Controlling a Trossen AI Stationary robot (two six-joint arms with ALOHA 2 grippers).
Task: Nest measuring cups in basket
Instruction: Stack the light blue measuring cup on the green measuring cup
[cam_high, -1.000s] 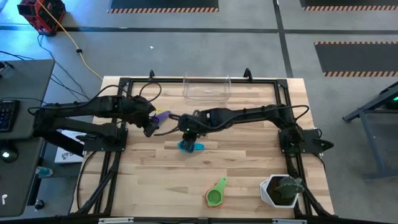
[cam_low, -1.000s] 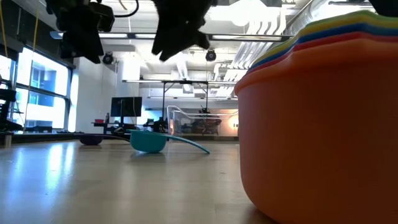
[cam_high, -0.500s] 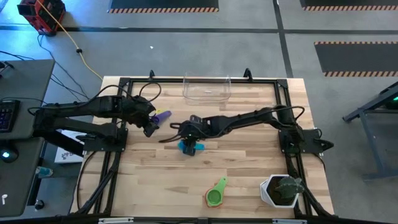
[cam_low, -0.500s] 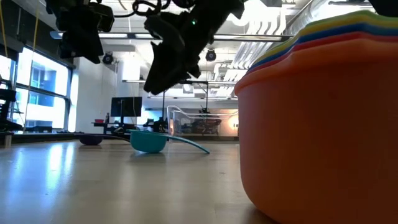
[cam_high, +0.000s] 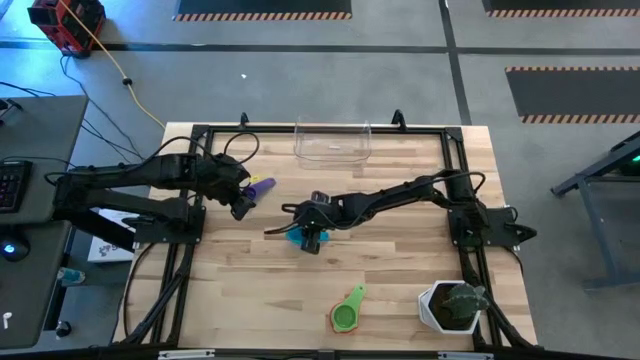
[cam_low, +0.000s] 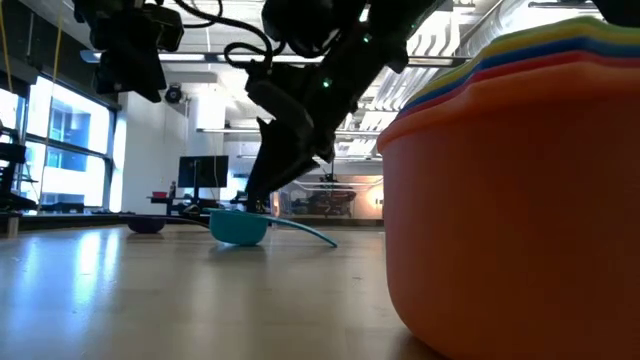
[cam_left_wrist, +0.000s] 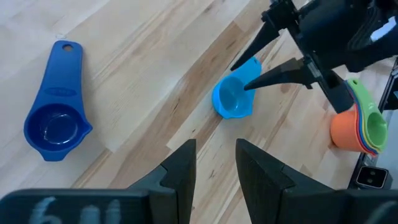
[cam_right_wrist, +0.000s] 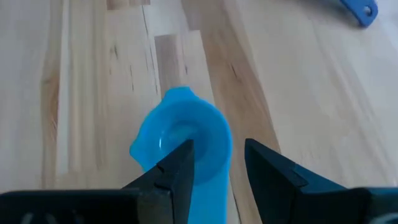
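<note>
**High view: right gripper down over the light blue cup**

We see the right gripper (cam_high: 312, 240) low at mid-table, its parted fingers (cam_right_wrist: 176, 168) straddling the handle of the light blue cup (cam_right_wrist: 181, 140), which lies on the table (cam_high: 400, 270); we see no clamp on it. The left gripper (cam_high: 243, 203) hovers at about 10 o'clock from that cup, fingers spread and empty, near the dark blue cup (cam_left_wrist: 56, 121). The basket (cam_high: 333, 141) sits at the table's 12 o'clock edge. A nested stack of cups (cam_high: 346, 314), green on top, rests toward 6 o'clock.
</note>
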